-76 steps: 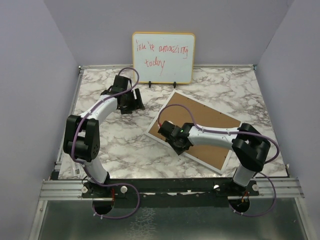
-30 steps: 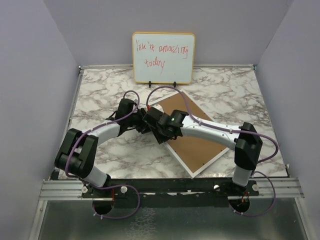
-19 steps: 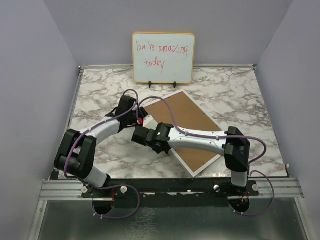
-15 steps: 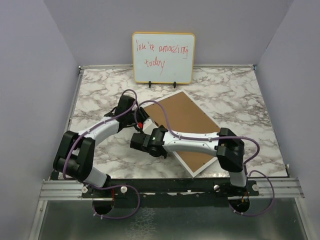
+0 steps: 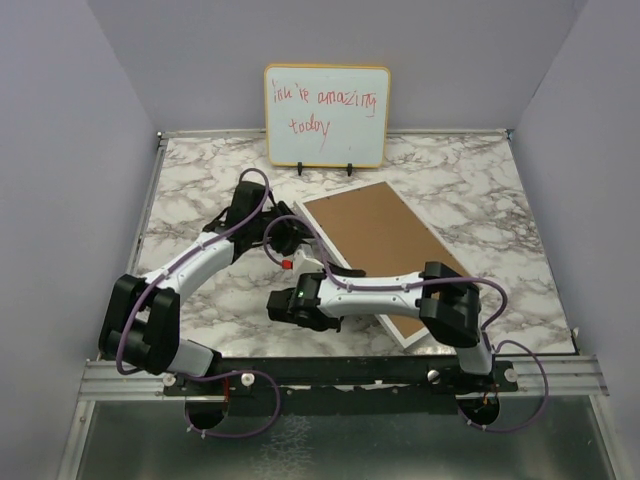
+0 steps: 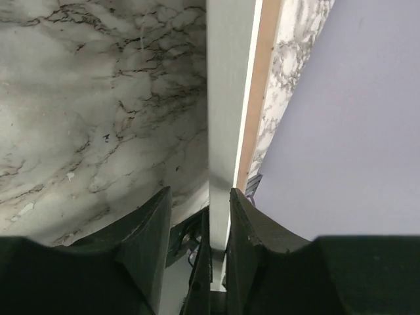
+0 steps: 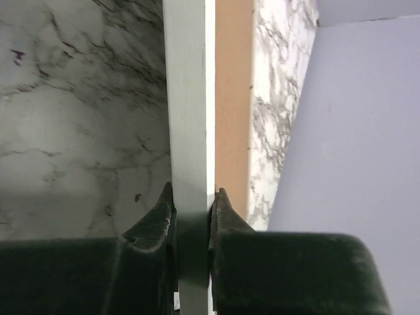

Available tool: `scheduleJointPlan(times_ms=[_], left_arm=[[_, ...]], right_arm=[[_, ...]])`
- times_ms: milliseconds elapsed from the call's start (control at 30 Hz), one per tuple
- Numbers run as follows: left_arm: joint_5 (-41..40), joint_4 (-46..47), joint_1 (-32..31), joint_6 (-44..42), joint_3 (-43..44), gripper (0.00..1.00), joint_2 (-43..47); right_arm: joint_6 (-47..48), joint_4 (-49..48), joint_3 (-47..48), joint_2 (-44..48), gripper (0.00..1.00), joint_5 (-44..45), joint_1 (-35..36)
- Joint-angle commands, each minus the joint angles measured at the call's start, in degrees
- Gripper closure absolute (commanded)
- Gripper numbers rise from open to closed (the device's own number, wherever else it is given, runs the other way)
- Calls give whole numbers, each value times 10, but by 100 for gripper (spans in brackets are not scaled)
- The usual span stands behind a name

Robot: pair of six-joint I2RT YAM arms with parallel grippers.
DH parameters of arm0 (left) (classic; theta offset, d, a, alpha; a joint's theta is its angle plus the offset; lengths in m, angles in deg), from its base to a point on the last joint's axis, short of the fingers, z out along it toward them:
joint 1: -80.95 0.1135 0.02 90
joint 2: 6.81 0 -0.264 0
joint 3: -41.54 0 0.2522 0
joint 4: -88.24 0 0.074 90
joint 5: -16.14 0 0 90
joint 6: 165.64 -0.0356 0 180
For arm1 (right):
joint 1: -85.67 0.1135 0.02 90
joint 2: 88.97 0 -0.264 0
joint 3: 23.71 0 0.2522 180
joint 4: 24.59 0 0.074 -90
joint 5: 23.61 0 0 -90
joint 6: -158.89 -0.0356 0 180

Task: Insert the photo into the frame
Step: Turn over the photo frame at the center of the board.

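Raised at the middle of the left side of the frame (image 7: 187, 98), the right gripper (image 7: 191, 197) now pinches its white rim while the left gripper (image 6: 200, 197) straddles the far-left rim, grip unclear, leaving the frame lying brown backing board (image 5: 375, 235) up, likely for lifting; no photo shows.

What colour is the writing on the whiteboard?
Red writing, seen best in the top external view.

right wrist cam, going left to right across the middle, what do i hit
marble table → the frame, seen edge-on → brown backing board → a narrow strip of marble table again → purple wall
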Motion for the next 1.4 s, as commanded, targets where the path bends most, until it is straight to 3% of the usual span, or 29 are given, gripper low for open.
scheduleJointPlan(times_ms=[0, 167, 333, 433, 633, 833, 1100, 1367], left_arm=[[-14, -8, 2, 1, 20, 55, 19], [-44, -57, 15, -30, 71, 30, 31], [-126, -170, 43, -98, 191, 11, 36], [-181, -222, 75, -131, 258, 8, 36], [-285, -293, 178, -181, 383, 4, 37], [-300, -305, 231, -200, 477, 2, 24], [-258, -300, 235, -214, 453, 1, 16], [-199, -275, 234, -236, 387, 1, 17]], right_arm=[[-64, -8, 5, 21, 99, 48, 0], [-36, -2, 47, 46, 99, 55, 1], [85, -111, 64, 102, 99, 19, 0], [153, -179, 74, 131, 99, -16, -10], [192, -200, 151, 148, 99, -90, -38], [231, -219, 238, 156, 99, -202, -77], [238, -212, 333, 160, 99, -325, -142], [222, -281, 253, 214, 99, -468, -205]])
